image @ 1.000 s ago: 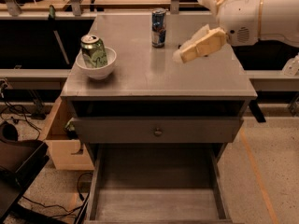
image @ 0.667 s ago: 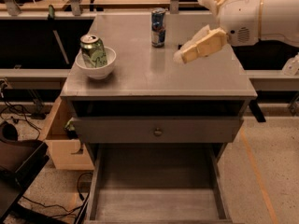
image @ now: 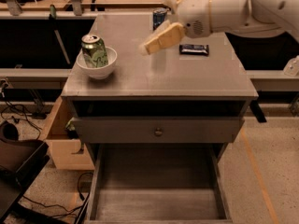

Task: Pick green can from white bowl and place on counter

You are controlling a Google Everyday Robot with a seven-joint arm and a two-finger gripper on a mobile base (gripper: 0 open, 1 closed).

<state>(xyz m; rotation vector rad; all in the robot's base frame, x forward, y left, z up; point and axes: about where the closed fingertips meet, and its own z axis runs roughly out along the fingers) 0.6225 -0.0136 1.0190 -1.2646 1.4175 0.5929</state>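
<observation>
The green can [image: 95, 51] stands upright in the white bowl [image: 97, 69] at the left of the grey counter [image: 187, 76]. My gripper [image: 155, 23] hangs above the middle back of the counter, to the right of the bowl and well apart from the can. It is open and empty. One tan finger [image: 162, 38] points down and left toward the bowl.
A blue-and-silver can [image: 159, 17] stands at the back, partly hidden by my gripper. A dark wrapped bar [image: 194, 49] lies at the back right. The bottom drawer [image: 159, 190] is pulled open. A wooden box [image: 58, 141] sits left of the cabinet.
My gripper has moved left over the counter toward the bowl, uncovering the dark bar. The can and the bowl have not moved.
</observation>
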